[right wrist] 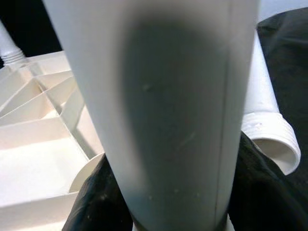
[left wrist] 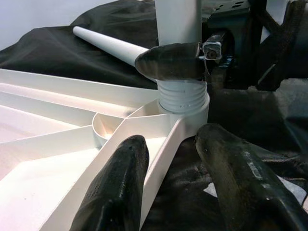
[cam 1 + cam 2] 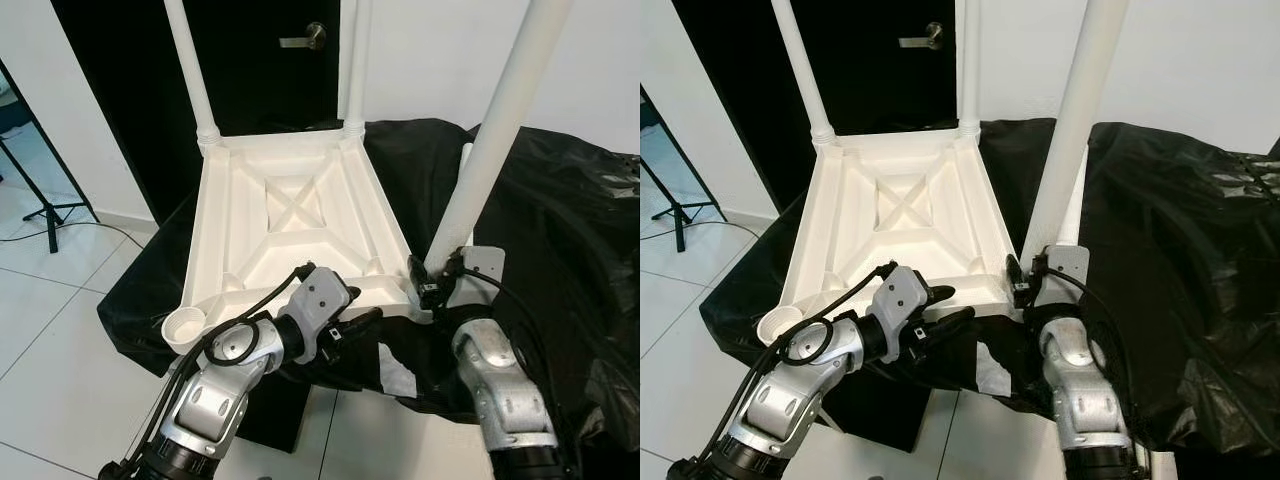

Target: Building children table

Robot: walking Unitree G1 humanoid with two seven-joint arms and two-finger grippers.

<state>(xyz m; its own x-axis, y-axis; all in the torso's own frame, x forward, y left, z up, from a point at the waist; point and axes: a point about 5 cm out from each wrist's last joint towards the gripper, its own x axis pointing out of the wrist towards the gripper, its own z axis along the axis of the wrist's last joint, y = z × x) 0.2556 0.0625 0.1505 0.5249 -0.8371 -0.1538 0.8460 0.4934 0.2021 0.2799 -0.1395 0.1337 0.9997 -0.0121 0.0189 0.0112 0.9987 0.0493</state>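
Observation:
A white plastic table top lies upside down on a black cloth. Two white legs stand screwed into its far corners. At the near right corner a third leg stands in its socket, threads still showing. My right gripper is shut on this leg just above the threads. My left gripper is open and straddles the table's near rim beside that corner, one finger inside and one outside. The near left socket is empty. A loose leg lies on the cloth behind.
The cloth-covered surface ends just in front of me, with white floor tiles below and to the left. A black door with a lever handle stands behind the table. A tripod stand is at the far left.

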